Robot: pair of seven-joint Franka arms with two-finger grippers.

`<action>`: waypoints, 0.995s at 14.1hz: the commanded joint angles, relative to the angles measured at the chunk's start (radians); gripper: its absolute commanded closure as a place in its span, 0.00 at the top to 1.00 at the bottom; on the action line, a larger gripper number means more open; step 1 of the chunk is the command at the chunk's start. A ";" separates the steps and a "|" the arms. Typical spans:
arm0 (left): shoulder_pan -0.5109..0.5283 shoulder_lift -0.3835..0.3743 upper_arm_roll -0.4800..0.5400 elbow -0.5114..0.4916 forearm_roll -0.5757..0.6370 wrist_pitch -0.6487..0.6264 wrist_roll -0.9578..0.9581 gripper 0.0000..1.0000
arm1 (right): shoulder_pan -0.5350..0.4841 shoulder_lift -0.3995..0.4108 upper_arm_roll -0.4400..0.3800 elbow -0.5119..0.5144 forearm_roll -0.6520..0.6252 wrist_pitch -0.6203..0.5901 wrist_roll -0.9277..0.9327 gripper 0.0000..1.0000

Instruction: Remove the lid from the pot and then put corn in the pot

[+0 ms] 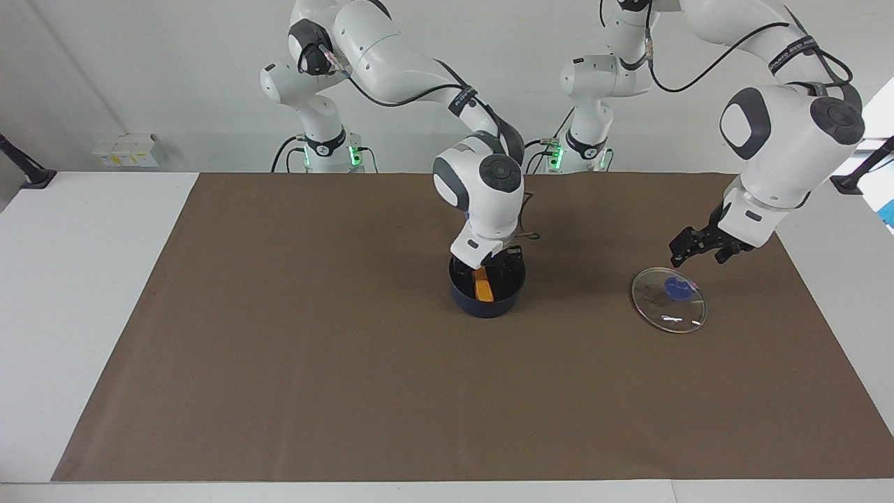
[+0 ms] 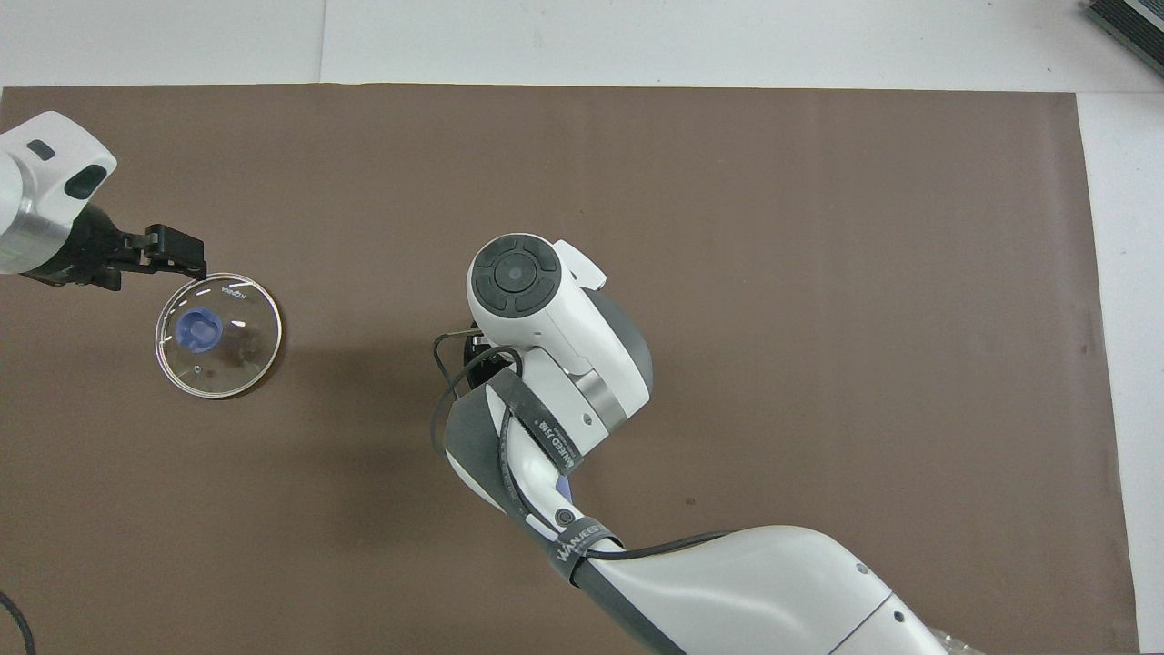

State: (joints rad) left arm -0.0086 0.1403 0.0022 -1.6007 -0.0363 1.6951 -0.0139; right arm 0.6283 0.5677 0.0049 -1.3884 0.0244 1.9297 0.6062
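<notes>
Bare brown mat [image 1: 279, 391] fills the part of the table farthest from the robots, running wide and unobstructed toward both ends; white table [image 1: 84, 279] borders it at the right arm's end. Lying flat on that mat toward the left arm's end, the lid [image 1: 669, 300] shows its blue knob up; its rim nearest the robots sits under the left claw [image 1: 702, 253], which hangs high over that edge, apart from the knob; its fingers stand spread with a visible gap and grip nothing. Open mat surrounds the lid everywhere else. Mid-table, the pot [image 1: 487, 288] stands uncovered, directly beneath the right claw [image 1: 489, 269]; that claw has its tip down inside the pot's rim, and whether its fingers are apart or pressed on anything cannot be told, since the wrist hides them in both views. Just under the claw, the corn [image 1: 482, 285] lies inside the pot against its black interior, within the rim. From overhead the right arm covers the pot entirely. Between the pot and the lid the mat is open, and likewise from the pot to the mat's edge at the right arm's end.
</notes>
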 commanded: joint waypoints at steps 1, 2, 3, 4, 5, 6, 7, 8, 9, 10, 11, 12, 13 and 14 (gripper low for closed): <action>-0.007 -0.065 0.009 0.007 -0.007 -0.051 0.070 1.00 | -0.082 -0.100 0.007 -0.024 -0.003 -0.050 -0.003 1.00; -0.008 -0.083 0.009 -0.001 -0.008 -0.064 0.086 1.00 | -0.113 -0.129 0.007 -0.024 -0.003 -0.066 -0.012 1.00; -0.007 -0.108 0.009 -0.014 -0.008 -0.089 0.091 1.00 | -0.146 -0.162 0.007 -0.024 -0.004 -0.093 -0.022 1.00; -0.008 -0.114 0.009 -0.013 -0.005 -0.092 0.091 1.00 | -0.180 -0.190 0.006 -0.024 -0.006 -0.118 -0.041 1.00; -0.008 -0.120 0.009 -0.007 -0.001 -0.097 0.088 1.00 | -0.214 -0.216 0.006 -0.024 -0.009 -0.141 -0.066 1.00; -0.008 -0.122 0.007 0.002 0.003 -0.124 0.087 1.00 | -0.248 -0.242 0.007 -0.023 -0.015 -0.164 -0.091 1.00; -0.008 -0.122 0.004 0.019 0.013 -0.162 0.089 1.00 | -0.277 -0.268 0.007 -0.024 -0.017 -0.184 -0.112 1.00; -0.008 -0.119 -0.001 0.048 0.022 -0.202 0.089 1.00 | -0.307 -0.294 0.007 -0.023 -0.017 -0.202 -0.137 1.00; -0.008 -0.117 -0.001 0.074 0.024 -0.234 0.089 1.00 | -0.344 -0.324 0.009 -0.024 -0.015 -0.224 -0.170 1.00; -0.007 -0.119 -0.001 0.088 0.024 -0.250 0.089 1.00 | -0.369 -0.353 0.009 -0.023 -0.011 -0.248 -0.205 1.00; -0.008 -0.120 -0.004 0.088 0.024 -0.249 0.089 1.00 | -0.389 -0.379 0.009 -0.023 -0.009 -0.274 -0.229 1.00; -0.008 -0.123 -0.004 0.085 0.021 -0.241 0.088 1.00 | -0.418 -0.406 0.009 -0.021 -0.003 -0.299 -0.241 1.00; -0.007 -0.125 -0.007 0.084 0.018 -0.241 0.087 1.00 | -0.441 -0.431 0.009 -0.018 0.000 -0.323 -0.250 1.00; -0.007 -0.125 -0.007 0.084 0.016 -0.238 0.089 1.00 | -0.459 -0.452 0.007 -0.011 0.002 -0.354 -0.264 1.00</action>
State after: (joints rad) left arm -0.0086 0.0199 -0.0060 -1.5255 -0.0280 1.4750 0.0628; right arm 0.2101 0.1703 0.0002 -1.3850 0.0164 1.6179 0.3779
